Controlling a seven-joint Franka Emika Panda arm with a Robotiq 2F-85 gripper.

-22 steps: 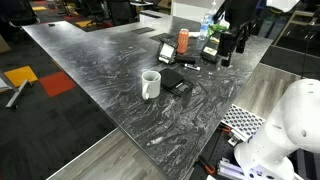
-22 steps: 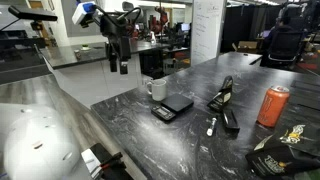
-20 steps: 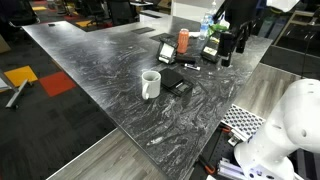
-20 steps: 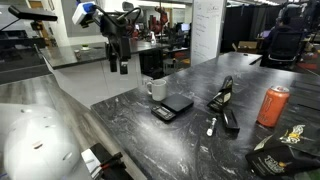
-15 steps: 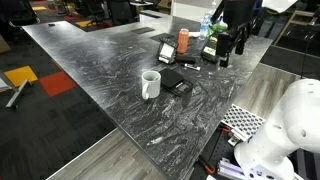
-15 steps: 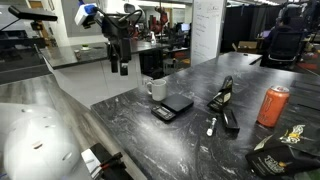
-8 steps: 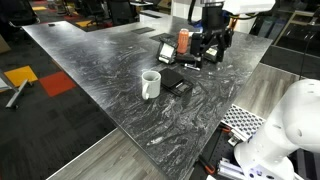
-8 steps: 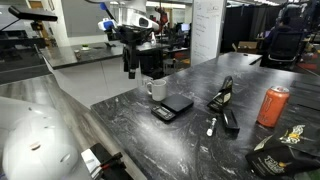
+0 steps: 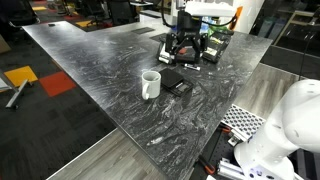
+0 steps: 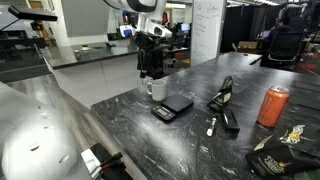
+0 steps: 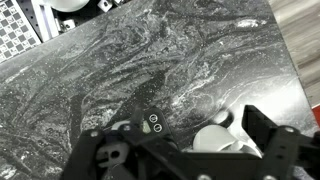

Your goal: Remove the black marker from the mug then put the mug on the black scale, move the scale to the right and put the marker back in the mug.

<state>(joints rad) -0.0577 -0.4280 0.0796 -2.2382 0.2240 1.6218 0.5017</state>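
Spread wide and pinching nothing, the gripper (image 10: 150, 72) hangs in the upper middle of an exterior view, just above and a little behind the mug (image 10: 157, 90), with its fingers pointing down. That reads as a line-up for reaching into the mug's mouth, which fits the first step, lifting out the black marker. In the wrist view the white mug shows at the lower right between the two dark fingers, nearer the one on the frame's right, so the approach looks off-centre and would likely need a small correction before closing. The black marker itself I cannot make out: at this size no stick shows clearly above the rim. The mug stands upright on the dark veined countertop (image 10: 125, 135). The black scale (image 10: 172, 105) lies flat just beside it toward the lower right, handy for the later set-down, though whether the two touch I cannot tell. Farther right lie bulkier black gadgets (image 10: 224, 100), with a short pale stick (image 10: 211, 126) below them and an orange-red can (image 10: 272, 105) near the right edge, all well apart from the mug. Judged from this, no step is done yet, and the narrow mouth is the risk, since a finger catching the rim could tip the mug.
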